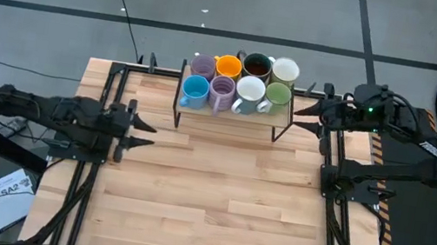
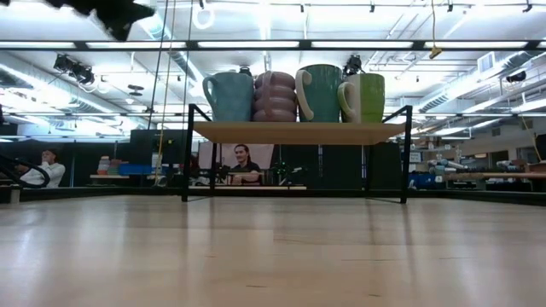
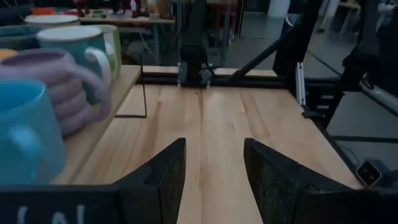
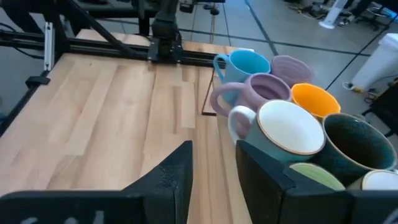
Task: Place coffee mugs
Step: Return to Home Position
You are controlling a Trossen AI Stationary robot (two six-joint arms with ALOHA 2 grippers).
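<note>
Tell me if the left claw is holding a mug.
No, the left claw is open, and nothing but bare tabletop shows in its gap.

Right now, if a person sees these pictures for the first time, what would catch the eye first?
Eight coffee mugs draw the eye: they stand packed in two rows of four on the shelf at the far edge of the table, the orange mug brightest among them. At the table's sides, the left claw and the right claw are open and hold nothing.
</note>
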